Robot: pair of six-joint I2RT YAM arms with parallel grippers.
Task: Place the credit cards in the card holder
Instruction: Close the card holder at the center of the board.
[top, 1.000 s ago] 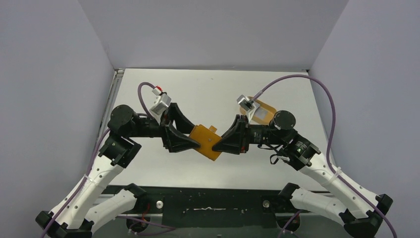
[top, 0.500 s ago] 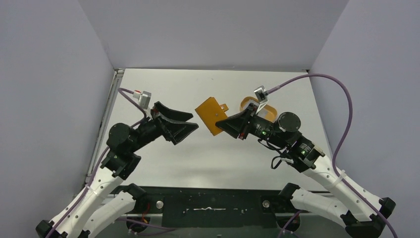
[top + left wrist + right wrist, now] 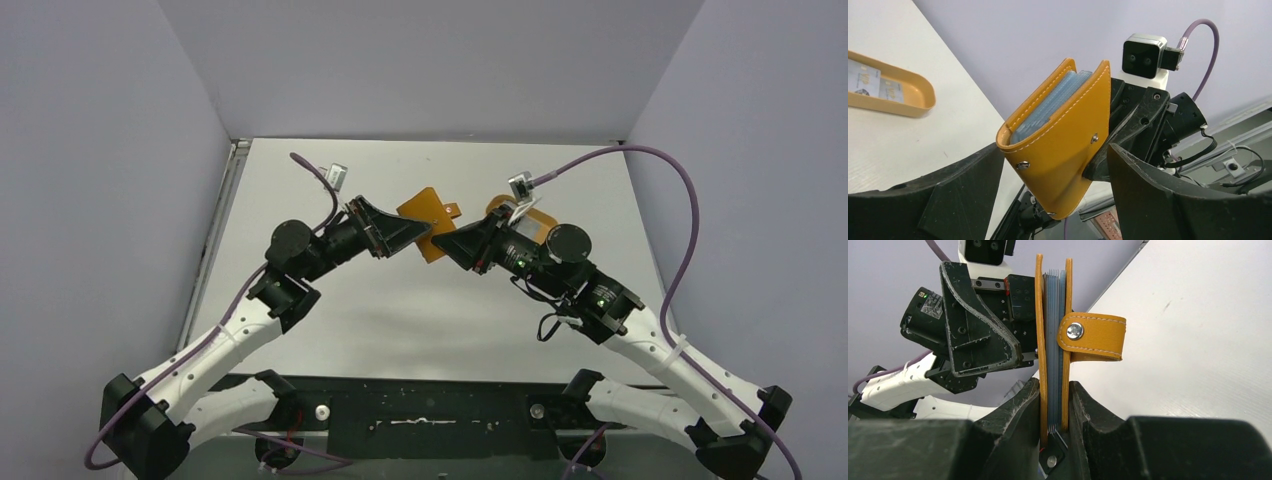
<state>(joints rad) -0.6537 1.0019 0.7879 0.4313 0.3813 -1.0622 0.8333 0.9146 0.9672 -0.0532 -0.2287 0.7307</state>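
Right jaws pinching wallet (image 3: 1063, 135) shut, clear of bench (image 3: 450, 165); left jaws spread at its 9 o'clock. I fear a skewed left squeeze twists it loose.

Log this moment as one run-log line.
right claw: shut on orange leather folding card holder, held aloft | left claw: open, straddling holder | snap tab: unfastened | pale credit cards: in orange oval tray

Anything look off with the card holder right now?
The card holder is held in the air, pinched nearly closed by the right end effector, with its snap tab unfastened and sticking out sideways. The left end effector stands open on either side of it. Some cards lie in the tray.
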